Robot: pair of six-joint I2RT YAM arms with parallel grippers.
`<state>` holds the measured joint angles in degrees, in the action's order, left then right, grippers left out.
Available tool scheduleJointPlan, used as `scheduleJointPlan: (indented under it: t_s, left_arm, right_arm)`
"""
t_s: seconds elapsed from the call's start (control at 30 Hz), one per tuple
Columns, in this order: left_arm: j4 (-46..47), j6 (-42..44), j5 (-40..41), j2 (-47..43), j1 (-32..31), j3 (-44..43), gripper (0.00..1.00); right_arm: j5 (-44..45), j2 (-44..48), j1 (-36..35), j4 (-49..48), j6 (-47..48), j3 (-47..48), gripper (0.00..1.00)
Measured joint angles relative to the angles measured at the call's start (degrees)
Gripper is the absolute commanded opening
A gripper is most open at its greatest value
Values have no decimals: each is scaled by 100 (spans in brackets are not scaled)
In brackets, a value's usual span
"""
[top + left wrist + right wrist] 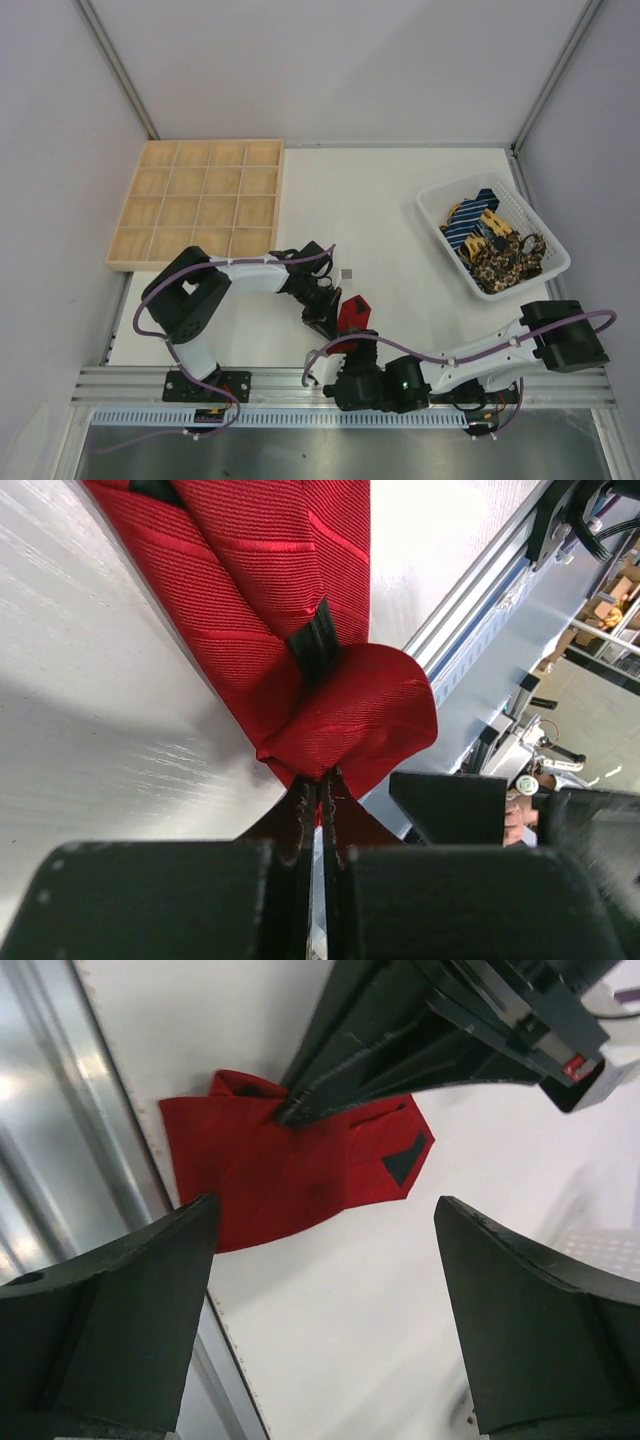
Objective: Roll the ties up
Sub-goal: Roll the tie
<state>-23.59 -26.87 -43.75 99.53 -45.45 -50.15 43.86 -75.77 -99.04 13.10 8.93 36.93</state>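
Observation:
A plain red tie (352, 314) lies folded on the white table near the front edge. My left gripper (322, 318) is shut on its folded end; in the left wrist view the tie (300, 600) bunches into a loop right at the gripper (322, 780). My right gripper (350, 372) is open and empty just in front of the tie; its wrist view shows the tie (290, 1170) beyond the spread fingers (130, 1290), with the gripper (325, 1260) above bare table. Other ties, navy striped, mustard and speckled (495, 245), lie in a basket.
A white basket (437, 196) stands at the right back. A wooden tray with several compartments (198, 203) stands at the left back. The metal rail (300, 385) runs along the table's front edge partly beneath my right gripper. Purple cables loop over both arms.

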Motion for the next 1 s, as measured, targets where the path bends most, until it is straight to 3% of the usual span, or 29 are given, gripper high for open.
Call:
scheduleJointPlan:
  t_s: [0.37, 1.0]
  left_arm:
    - [-260, 157, -103, 160, 96, -166, 1]
    - [-452, 251, -170, 293, 107, -284, 0]
  right_arm:
    - [396, -680, -525, 136, -367, 693, 85]
    - [219, -1049, -422, -44, -503, 358, 75]
